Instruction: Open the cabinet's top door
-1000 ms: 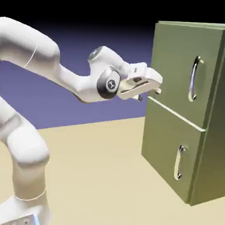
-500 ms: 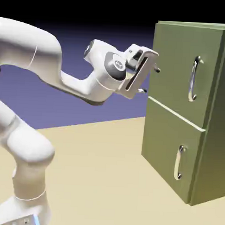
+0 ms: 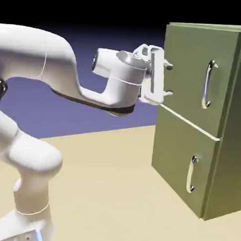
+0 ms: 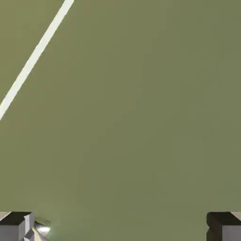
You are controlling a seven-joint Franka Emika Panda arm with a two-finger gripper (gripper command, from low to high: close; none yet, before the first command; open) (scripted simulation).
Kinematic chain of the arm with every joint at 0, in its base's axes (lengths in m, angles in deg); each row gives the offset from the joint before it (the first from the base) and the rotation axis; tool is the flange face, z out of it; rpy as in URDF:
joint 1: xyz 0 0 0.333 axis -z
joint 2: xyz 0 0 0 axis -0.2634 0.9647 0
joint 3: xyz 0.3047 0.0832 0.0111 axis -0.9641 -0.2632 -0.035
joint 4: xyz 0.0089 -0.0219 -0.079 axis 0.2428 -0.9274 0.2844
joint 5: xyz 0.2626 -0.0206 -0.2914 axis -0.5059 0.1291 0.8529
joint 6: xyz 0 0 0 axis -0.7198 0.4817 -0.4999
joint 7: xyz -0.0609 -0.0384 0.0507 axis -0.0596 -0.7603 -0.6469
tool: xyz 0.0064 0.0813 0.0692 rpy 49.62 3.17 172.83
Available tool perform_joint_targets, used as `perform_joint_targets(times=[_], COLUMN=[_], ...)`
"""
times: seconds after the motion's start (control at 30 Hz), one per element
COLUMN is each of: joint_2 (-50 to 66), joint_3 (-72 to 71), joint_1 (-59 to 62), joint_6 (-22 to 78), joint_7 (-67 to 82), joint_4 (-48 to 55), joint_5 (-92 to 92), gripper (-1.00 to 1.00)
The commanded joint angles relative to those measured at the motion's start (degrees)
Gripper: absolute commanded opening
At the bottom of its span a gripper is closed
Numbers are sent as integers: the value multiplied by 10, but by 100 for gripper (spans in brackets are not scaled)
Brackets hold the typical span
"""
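Note:
The olive-green cabinet [image 3: 225, 148] stands at the exterior view's right, both doors closed. The top door [image 3: 187, 66] carries a long vertical silver handle [image 3: 208, 85] near its right side. My gripper [image 3: 169, 80] hovers at that door's left edge, well left of the handle, open, with one finger above the other and nothing between them. In the hand view the green door panel [image 4: 132, 117] fills the picture, crossed by a pale slanted line [image 4: 33, 59]. The gripper [image 4: 120, 229] shows only as two grey fingertips [image 4: 16, 228] set far apart at the bottom corners.
The shorter lower door [image 3: 178, 155] has its own small silver handle [image 3: 191, 174]. The tan table [image 3: 104, 191] stretches between the arm's base and the cabinet. A small bright glint [image 4: 43, 229] sits beside the left fingertip.
The hand has rolled from lying flat to standing on edge, risen a little and moved right, up to the top door's left edge. The jaws stay wide.

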Motion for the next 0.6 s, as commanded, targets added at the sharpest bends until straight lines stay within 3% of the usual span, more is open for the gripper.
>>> perform_joint_targets(times=[0.0, 0.57], joint_2=[-2, -35], joint_3=[9, 156], joint_1=[-8, -146], joint_6=[1, 18], joint_7=[7, 135], joint_4=[5, 88], joint_5=[25, 449], gripper=[0, 0])
